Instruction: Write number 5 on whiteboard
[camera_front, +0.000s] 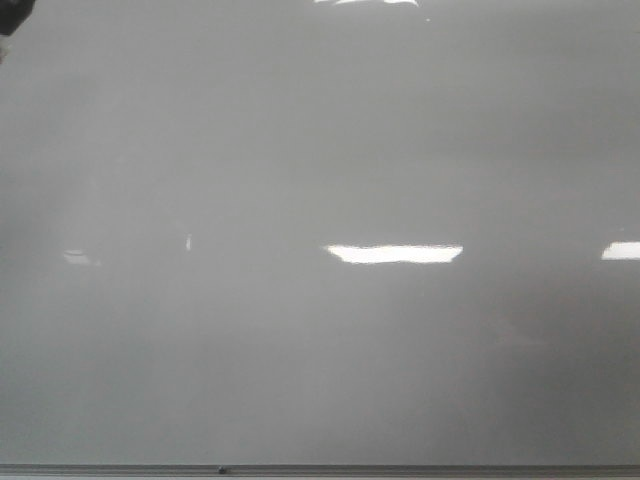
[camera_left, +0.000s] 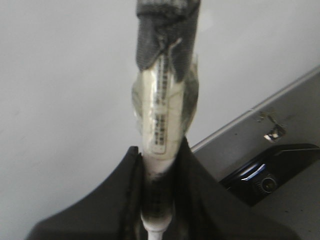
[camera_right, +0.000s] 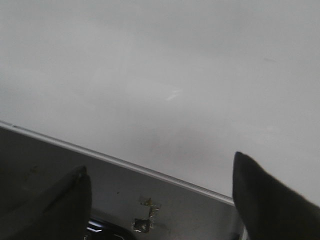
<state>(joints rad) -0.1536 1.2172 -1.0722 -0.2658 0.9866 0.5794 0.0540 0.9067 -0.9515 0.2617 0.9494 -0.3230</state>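
Left gripper (camera_left: 159, 200) fingers clamped on a marker (camera_left: 162, 117); right gripper (camera_right: 160, 195) fingers spread apart, holding nothing. Whiteboard (camera_front: 320, 150) fills front view, metal edge nearest; no 5 visible.

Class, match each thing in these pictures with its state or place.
Things:
1. whiteboard
2. marker
3. right pincer
4. metal edge

States or places:
A. open, holding nothing
B. clamped in the left pincer
C. blank, no digit visible
D. along the board's bottom

Pairs: 1-C, 2-B, 3-A, 4-D
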